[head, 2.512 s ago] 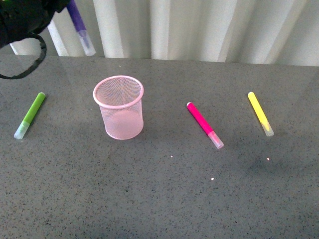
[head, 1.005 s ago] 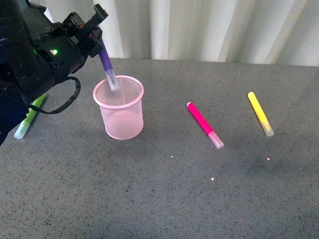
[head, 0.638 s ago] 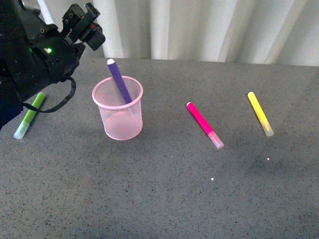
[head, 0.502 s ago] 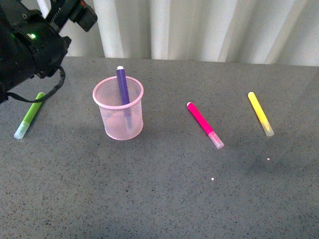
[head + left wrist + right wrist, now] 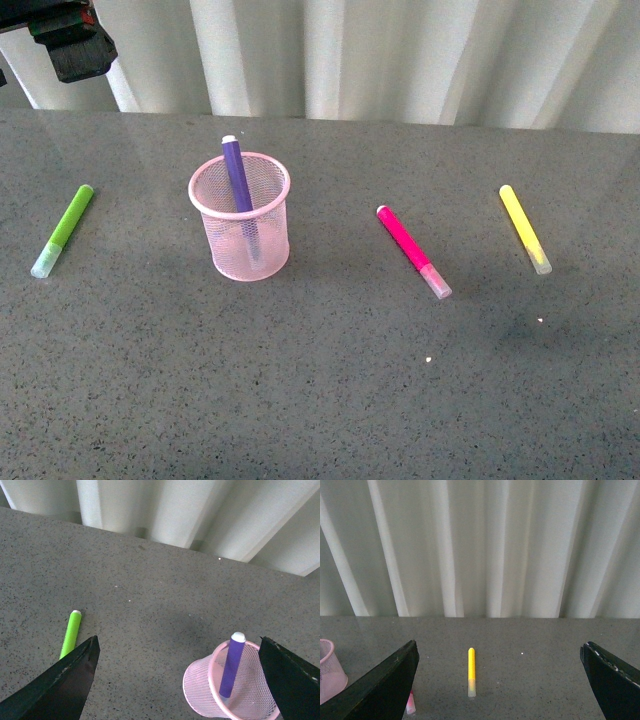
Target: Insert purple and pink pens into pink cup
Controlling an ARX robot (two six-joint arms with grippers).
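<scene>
The pink cup (image 5: 240, 225) stands upright on the grey table, left of the middle. The purple pen (image 5: 237, 176) stands inside it, leaning on the rim with its top sticking out. The pink pen (image 5: 412, 250) lies flat on the table to the right of the cup. My left gripper (image 5: 72, 42) is open and empty, high at the far left, well away from the cup. In the left wrist view the gripper (image 5: 177, 647) looks down on the cup (image 5: 200, 690) and the purple pen (image 5: 231, 669). My right gripper (image 5: 500, 650) is open and empty; the pink pen's cap (image 5: 410, 706) shows by its finger.
A lime green marker (image 5: 62, 230) lies left of the cup and shows in the left wrist view (image 5: 70, 634). A yellow marker (image 5: 525, 230) lies at the far right and shows in the right wrist view (image 5: 471, 672). White curtains hang behind the table's far edge.
My left gripper brought the purple pen over the cup, let it go into the cup, then rose and drew back to the upper left. The pen now rests in the cup.
</scene>
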